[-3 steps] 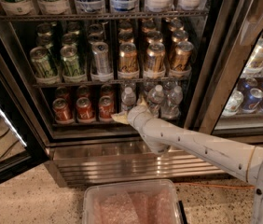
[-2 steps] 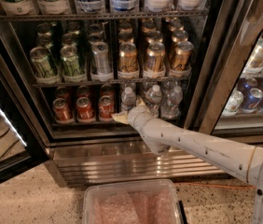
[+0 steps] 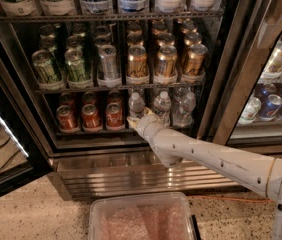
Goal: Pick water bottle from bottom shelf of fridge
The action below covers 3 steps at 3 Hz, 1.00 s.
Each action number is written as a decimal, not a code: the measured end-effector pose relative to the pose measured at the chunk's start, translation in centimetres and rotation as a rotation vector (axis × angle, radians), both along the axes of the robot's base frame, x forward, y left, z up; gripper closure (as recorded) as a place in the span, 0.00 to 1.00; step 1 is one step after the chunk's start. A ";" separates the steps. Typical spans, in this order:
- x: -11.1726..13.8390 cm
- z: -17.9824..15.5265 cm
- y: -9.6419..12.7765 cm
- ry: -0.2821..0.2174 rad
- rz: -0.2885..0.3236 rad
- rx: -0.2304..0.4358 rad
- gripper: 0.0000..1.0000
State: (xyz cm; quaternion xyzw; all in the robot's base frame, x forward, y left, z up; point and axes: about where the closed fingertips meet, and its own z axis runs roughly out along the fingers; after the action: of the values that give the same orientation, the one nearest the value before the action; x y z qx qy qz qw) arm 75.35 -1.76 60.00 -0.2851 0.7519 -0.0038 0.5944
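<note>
Water bottle [image 3: 136,104], the small clear plastic one with a white screw cap, stands upright at the left end of the bottle row on the bottom shelf [image 3: 91,132], the lowest dark wire rack of the fridge [image 3: 106,176], a tall black-framed drinks cooler with a ribbed steel base. Over the last second only the hand's fingers have shifted, closing in: the long white jointed arm [image 3: 216,159] keeps the same reach, and its pale hand [image 3: 137,120] stays at the foot of that water bottle, touching or very nearly touching it. The hand is closing on the bottle. Since the bottle has not risen or tilted, my reading is that the pick is at the grasp stage, with lifting and drawing back not yet done. On the bottom shelf the front row counts three red soda cans [image 3: 90,117] and three clear bottles; more red cans stand behind, seemingly three, and perhaps a fourth bottle at the far right, though the dim back rows make that unsure. The rack above shows, in front, two green cans [image 3: 46,68], one silver can [image 3: 108,61] and three gold cans [image 3: 166,61]. One clear plastic bin [image 3: 141,204] sits on the floor below.
</note>
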 end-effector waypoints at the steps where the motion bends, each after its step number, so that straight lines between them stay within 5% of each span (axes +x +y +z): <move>1: 0.0 0.0 0.0 0.000 0.000 0.000 1.00; 3: 0.0 0.6 0.3 -0.006 -0.005 0.033 1.00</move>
State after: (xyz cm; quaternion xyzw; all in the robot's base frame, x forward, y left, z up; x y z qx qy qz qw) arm 75.31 -1.46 60.61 -0.2735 0.7509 0.0065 0.6011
